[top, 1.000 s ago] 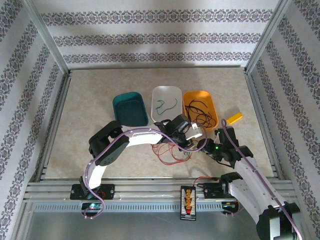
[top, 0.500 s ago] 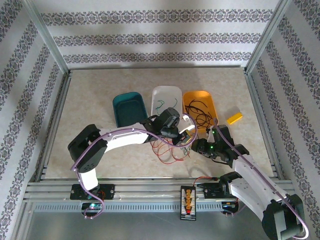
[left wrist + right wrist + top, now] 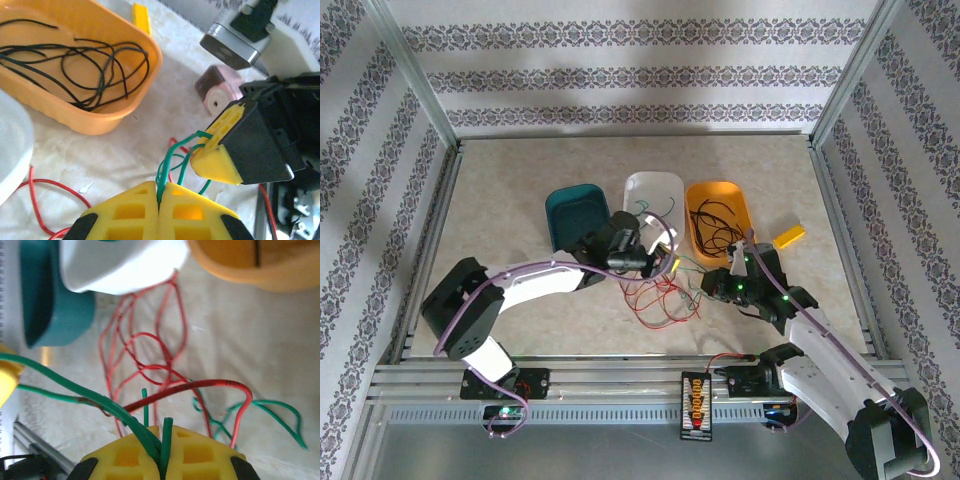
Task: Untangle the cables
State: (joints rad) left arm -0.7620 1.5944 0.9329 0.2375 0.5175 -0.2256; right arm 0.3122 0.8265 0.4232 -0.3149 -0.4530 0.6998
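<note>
"What is the robot doing right now?"

"It is pulling a green cable (image 3: 160,175) out of the red cables (image 3: 658,300). The left gripper (image 3: 158,192) is pinching it, with its jaws pressed together on it. The right gripper (image 3: 161,434) is pinching the same green cable with its jaws closed on it too. The two grippers are near each other."

"Where is the messy bunch lying?"

"The red cables are lying in loops on the counter (image 3: 520,190), in front of the white tray (image 3: 653,175) and between the two arms. The black cables (image 3: 720,215) are sitting in the orange tray (image 3: 720,183). A bit of green is lying in the white tray."

"Is the job getting close to done?"

"I am thinking it is about halfway. A red cable is crossing over the green cable right by the right gripper."

"What is coming next?"

"I am guessing the grippers should be moving apart slowly and lifting, so the green cable is sliding out of the red loops. Pulling hard could be making a knot tighter. After that, the white tray is looking like the place for it."
</note>
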